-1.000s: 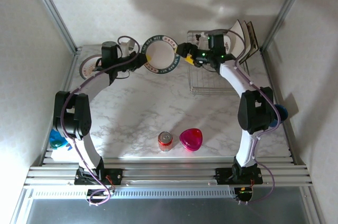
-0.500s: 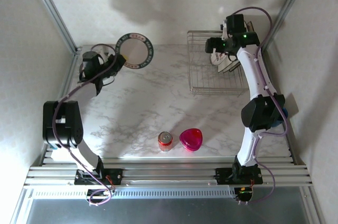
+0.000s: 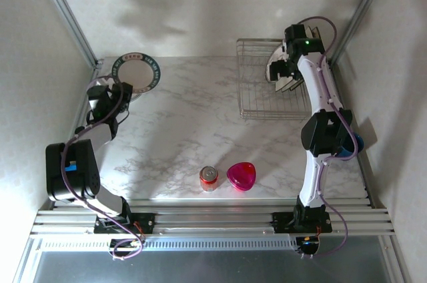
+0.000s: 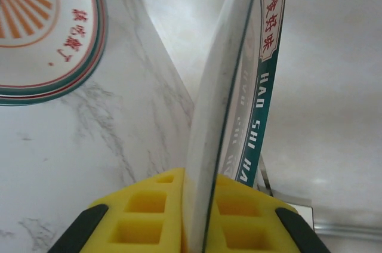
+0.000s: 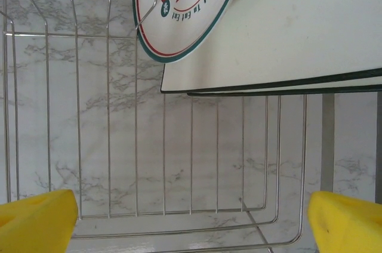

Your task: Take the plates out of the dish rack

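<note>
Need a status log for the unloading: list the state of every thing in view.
Left pincer, shut on a plate.
Round green-rimmed white plate, gripped by its rim, nearly level.
Second round plate, lying flat on the white marble table.
Right pincer, open, empty.
Silver wire dish rack, holding plates.
Round plate in rack, leaning upright.
Square cream plates, leaning upright in rack.
Red can, upright.
Pink heart-shaped dish, resting on table.

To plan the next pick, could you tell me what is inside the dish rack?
A round green-rimmed plate leans in the dish rack, two square cream plates stacked behind it; anything farther back is covered by them.
</note>
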